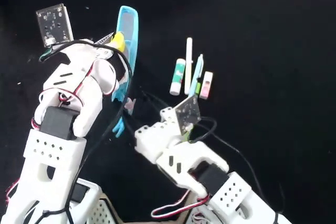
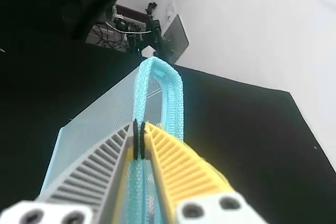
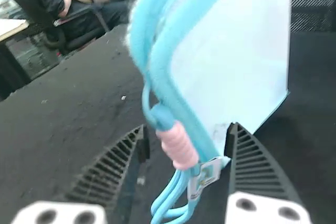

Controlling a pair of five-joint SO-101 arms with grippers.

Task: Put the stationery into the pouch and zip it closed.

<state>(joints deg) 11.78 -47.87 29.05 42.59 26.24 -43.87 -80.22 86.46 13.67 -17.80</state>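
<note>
Black table point(image 1: 273, 51), matte cloth top, fills frame edge to edge. Right of centre, upper half: small cluster lying flat, all pointing roughly up-frame. Green-and-white tube point(image 1: 178, 76) on the left, white pen point(image 1: 188, 65) just beside it, light-blue pen point(image 1: 196, 74) next, touching or nearly so. Short pink-and-white piece point(image 1: 206, 85) at right end. Few pale specks on cloth at far left.
</note>
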